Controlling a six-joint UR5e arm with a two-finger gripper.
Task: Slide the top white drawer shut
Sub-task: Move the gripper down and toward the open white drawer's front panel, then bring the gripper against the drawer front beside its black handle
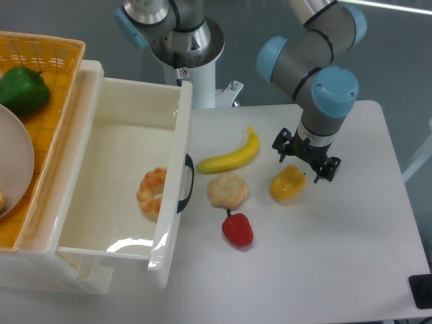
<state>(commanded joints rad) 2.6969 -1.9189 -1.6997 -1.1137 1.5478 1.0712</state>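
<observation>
The top white drawer (169, 223) stands pulled far out of the cabinet at the left, its black curved handle (186, 183) facing the table. A croissant (151, 191) lies inside it. My gripper (304, 163) hangs open over the table to the right, just above the yellow pepper (287, 183), well apart from the drawer front. Nothing is between its fingers.
A banana (231, 155), a round bun (227, 190) and a red pepper (237, 229) lie between the drawer front and my gripper. On top of the cabinet sits a wicker basket (57, 81) with a green pepper (23, 88) and a white plate (13, 162).
</observation>
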